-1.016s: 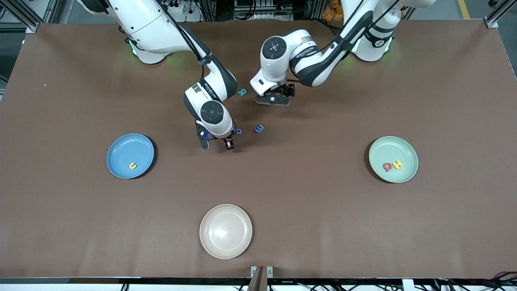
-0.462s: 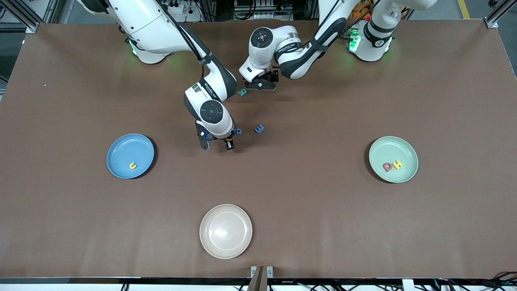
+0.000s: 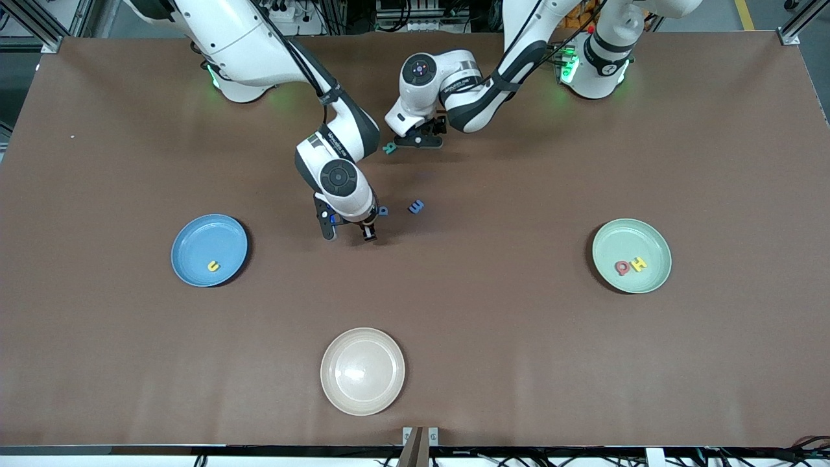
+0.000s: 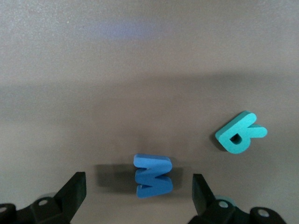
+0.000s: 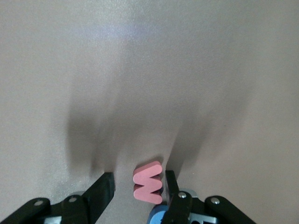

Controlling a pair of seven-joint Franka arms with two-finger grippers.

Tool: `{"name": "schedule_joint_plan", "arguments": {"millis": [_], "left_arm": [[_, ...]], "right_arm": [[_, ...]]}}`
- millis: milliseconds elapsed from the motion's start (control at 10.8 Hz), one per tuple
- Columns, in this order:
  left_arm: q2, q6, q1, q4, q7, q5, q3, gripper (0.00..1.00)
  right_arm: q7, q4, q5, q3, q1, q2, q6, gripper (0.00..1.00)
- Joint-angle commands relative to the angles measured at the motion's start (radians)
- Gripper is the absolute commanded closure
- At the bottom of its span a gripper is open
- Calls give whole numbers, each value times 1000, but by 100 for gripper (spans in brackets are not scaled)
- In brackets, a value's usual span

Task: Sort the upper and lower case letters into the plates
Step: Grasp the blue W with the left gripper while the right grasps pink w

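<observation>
At frame centre, your right gripper (image 3: 351,235) reached down, jaws around a pink letter (image 5: 148,182); upper centre, your left gripper (image 3: 418,141) hung with jaws apart.

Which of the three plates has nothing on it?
The cream plate, nearest the front camera. The blue plate holds one yellow letter, and the green plate holds a red letter and a yellow one.
</observation>
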Motion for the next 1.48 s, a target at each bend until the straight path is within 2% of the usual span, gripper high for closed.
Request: {"name": "schedule_joint_plan", "arguments": {"millis": [0, 277, 370, 462, 554, 647, 924, 1201, 1386], "left_arm": [[23, 37, -23, 11, -15, -9, 11, 4], [40, 62, -57, 12, -24, -6, 33, 8], [41, 62, -58, 12, -23, -1, 34, 20], [41, 62, -58, 12, -23, 5, 37, 46], [41, 62, -58, 12, -23, 5, 37, 67], [37, 62, -57, 12, -18, 5, 37, 98], [-19, 34, -43, 11, -21, 6, 60, 100], [-122, -23, 70, 14, -1, 29, 48, 100], [-194, -91, 266, 15, 63, 31, -62, 100]], "right_arm": [[24, -43, -14, -2, 9, -20, 7, 59], [24, -42, -14, -2, 9, -22, 7, 76], [24, -41, -14, -2, 9, -22, 7, 81], [24, -41, -14, -2, 8, -23, 3, 87], [15, -40, -14, -2, 5, -28, -2, 94], [3, -35, -14, 0, -2, -37, -11, 100], [-92, -6, -6, 0, -43, -81, -96, 100], [-219, 50, 18, 1, -116, -129, -233, 100], [-345, 47, 40, -5, -211, -181, -328, 100]]}}
